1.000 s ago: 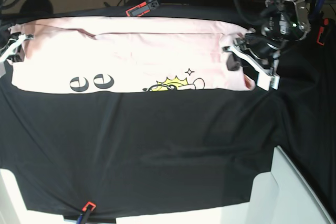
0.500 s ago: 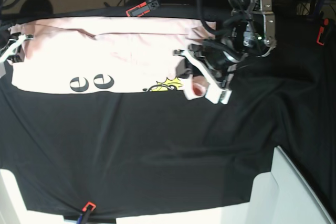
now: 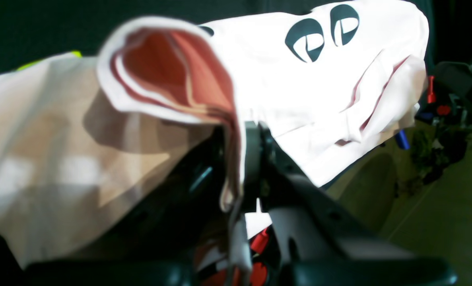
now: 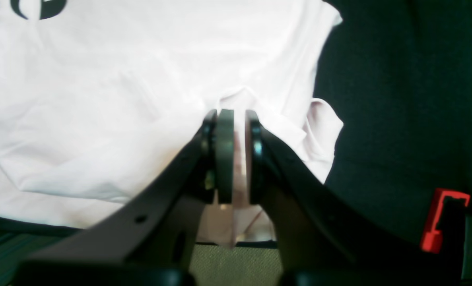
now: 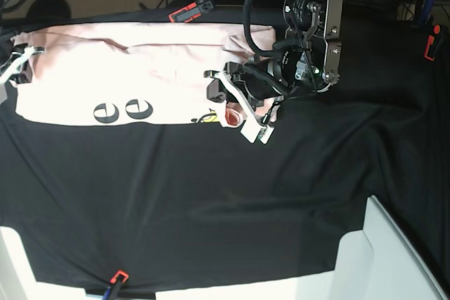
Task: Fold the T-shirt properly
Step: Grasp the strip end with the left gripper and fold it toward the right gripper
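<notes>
Pink cotton pinched between the left gripper (image 3: 241,167) pads, jaws clamped together on a folded edge of the T-shirt (image 5: 140,68); gathered hem curling up and over the fingertips, showing a reddish inner side in the left wrist view. Beyond those tips, two black letters (image 3: 321,33) on the flat part of the shirt. In the base view, that gripper lifted over the shirt's middle, the held end doubled back above the yellow cartoon (image 5: 209,117), the rest spread away from it toward the other arm. Right gripper (image 4: 234,159) likewise closed on the T-shirt, a thin fold of pale fabric squeezed between its two dark pads, plain cloth spreading out ahead of them. Just beside those fingers, black table cloth (image 4: 399,119), with a red clamp (image 4: 442,220) further out. More black table cloth under and around the whole shirt.
</notes>
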{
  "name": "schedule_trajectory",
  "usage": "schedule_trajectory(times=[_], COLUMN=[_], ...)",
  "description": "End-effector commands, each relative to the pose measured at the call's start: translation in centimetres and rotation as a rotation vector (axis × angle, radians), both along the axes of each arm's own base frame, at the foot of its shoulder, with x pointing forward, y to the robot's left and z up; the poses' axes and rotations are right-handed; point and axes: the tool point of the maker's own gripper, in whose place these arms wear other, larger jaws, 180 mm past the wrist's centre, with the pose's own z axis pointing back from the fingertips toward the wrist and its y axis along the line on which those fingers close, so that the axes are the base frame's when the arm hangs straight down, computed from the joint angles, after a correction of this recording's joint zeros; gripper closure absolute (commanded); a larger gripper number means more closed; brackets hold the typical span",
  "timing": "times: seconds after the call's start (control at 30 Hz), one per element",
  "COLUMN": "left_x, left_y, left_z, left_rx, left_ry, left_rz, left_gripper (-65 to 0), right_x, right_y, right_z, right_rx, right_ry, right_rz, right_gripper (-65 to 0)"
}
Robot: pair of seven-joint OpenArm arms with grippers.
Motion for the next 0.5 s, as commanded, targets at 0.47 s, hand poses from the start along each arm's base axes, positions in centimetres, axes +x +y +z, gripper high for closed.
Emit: schedule_trajectory(times=[0.47], left_x=[1.8], left_y=[-3.3], left_z=[2.3], left_rx=[-0.046], left_ry=[-0.079], left_rz=[-0.092], left_gripper=[0.0], right_x=[0.9], right_y=[-0.6], right_z=[1.1], right_rx=[-0.014], right_ry=[-0.042], right_rz=[0.006], right_gripper=[-4.4])
